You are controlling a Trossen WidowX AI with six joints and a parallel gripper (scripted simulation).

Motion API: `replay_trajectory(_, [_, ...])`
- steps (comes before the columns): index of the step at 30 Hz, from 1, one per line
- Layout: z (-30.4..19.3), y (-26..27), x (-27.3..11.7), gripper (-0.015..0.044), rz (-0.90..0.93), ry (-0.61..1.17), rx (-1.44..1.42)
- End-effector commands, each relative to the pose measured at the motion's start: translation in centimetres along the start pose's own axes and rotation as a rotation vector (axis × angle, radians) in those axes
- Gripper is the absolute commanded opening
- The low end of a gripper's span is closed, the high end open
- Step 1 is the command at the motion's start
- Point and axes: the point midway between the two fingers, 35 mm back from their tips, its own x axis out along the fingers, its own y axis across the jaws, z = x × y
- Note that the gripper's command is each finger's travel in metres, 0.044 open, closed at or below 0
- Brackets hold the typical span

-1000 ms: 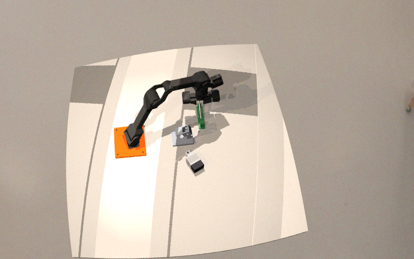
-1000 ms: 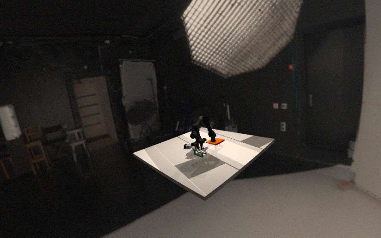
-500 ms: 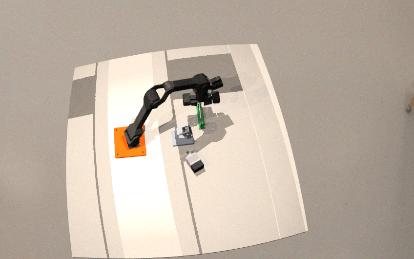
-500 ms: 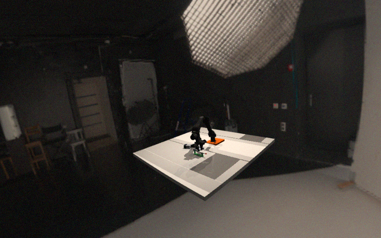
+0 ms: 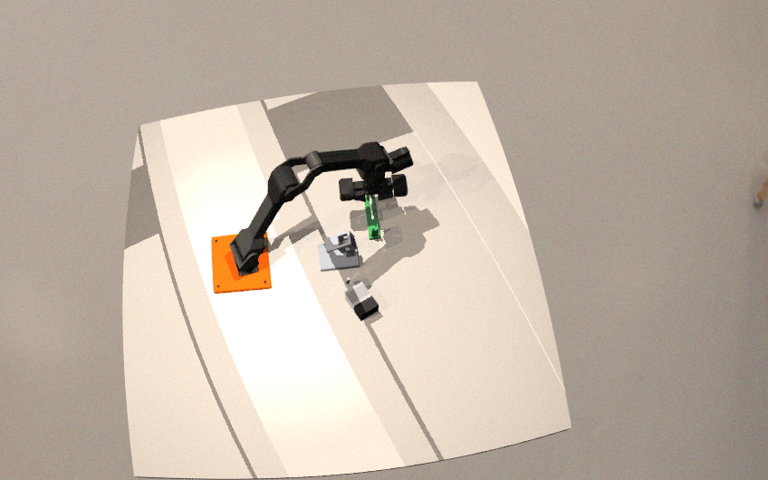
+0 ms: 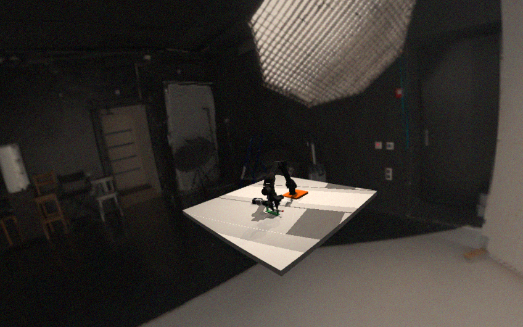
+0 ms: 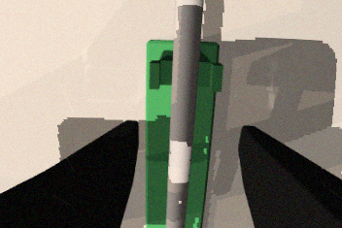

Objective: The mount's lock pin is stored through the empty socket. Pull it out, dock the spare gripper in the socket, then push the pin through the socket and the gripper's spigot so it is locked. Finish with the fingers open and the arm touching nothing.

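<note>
The lock pin [image 5: 371, 206] [image 7: 187, 83] is a long pale rod lying along a narrow green holder [image 5: 373, 229] [image 6: 272, 212] [image 7: 157, 102]. Its red head [image 6: 282, 211] shows past the holder's end in the exterior view. My gripper [image 5: 373, 194] [image 7: 189, 135] is open over the pin, with one finger on each side and a gap to both. The grey mount [image 5: 330, 261] stands beside the holder, its raised socket [image 5: 348, 241] free of the pin. The spare gripper [image 5: 361, 297] [image 6: 256, 200], white and black, lies apart from the mount. The mount is hard to make out in the exterior view.
The arm's orange base plate [image 5: 219, 277] [image 6: 303, 193] is to the left of the mount in the top view. The arm reaches around behind the mount to the holder. Shadows cross the pale table top [image 5: 464, 358] [image 6: 230, 227].
</note>
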Motion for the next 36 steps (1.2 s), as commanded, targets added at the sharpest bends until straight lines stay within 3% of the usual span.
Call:
replay_trajectory(1, [-0.3,0.2,0.8,0.0180,0.007,0.006,-0.005])
replay_trajectory(15, [-0.4,0.3,1.8,0.0180,0.007,0.006,-0.005])
replay_trajectory(21, [-0.4,0.3,1.8,0.0023,0.007,0.006,-0.005])
replay_trajectory(36, [-0.3,0.3,0.8,0.0000,0.009,0.004,-0.001])
